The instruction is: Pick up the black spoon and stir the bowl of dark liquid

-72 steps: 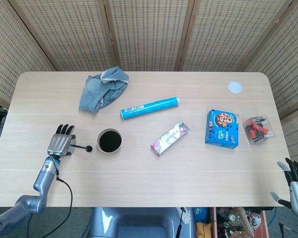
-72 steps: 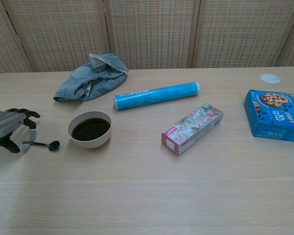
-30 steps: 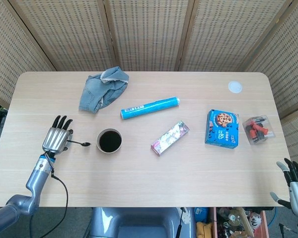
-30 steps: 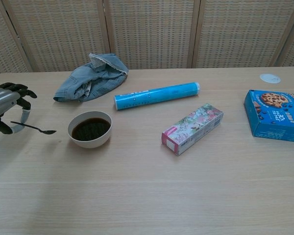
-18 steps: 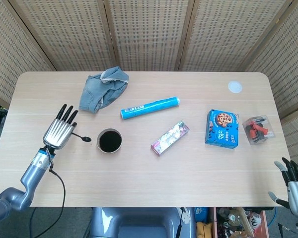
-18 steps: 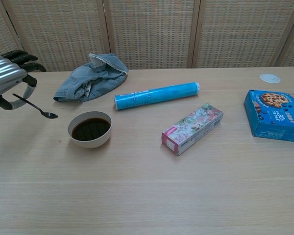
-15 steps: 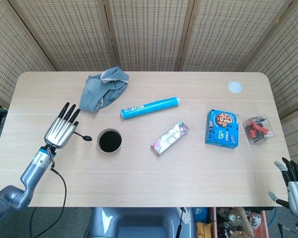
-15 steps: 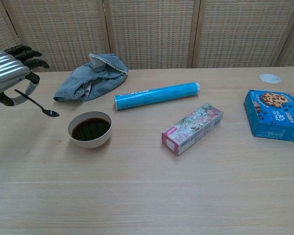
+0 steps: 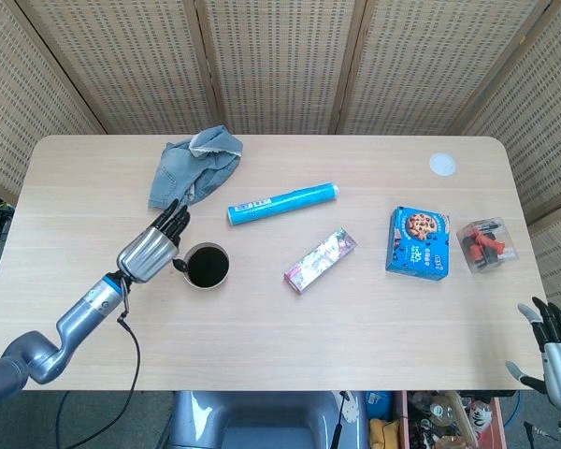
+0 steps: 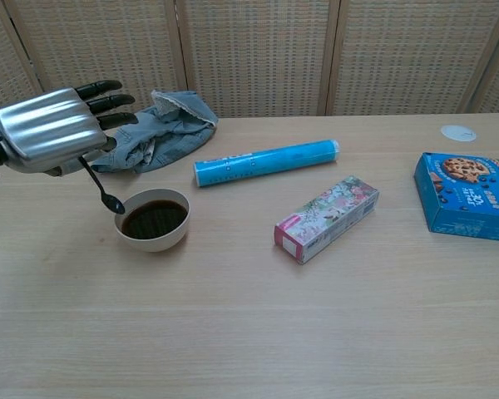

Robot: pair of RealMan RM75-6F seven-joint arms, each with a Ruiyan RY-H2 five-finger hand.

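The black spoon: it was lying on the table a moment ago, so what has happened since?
The left hand picked the black spoon up off the table, lifted it and carried it toward the bowl; its tip now hangs at the bowl's near-left rim. The right hand, jeans, blue roll and boxes stayed put.

On the table [image 9: 355, 327], a crumpled denim cloth [image 9: 194, 166] lies at 10 o'clock, a blue roll [image 9: 282, 203] and floral box [image 9: 320, 260] near centre, a cookie box [image 9: 419, 243] and clear container [image 9: 486, 244] at 3 o'clock, and a white disc [image 9: 441, 165] at 1 o'clock.
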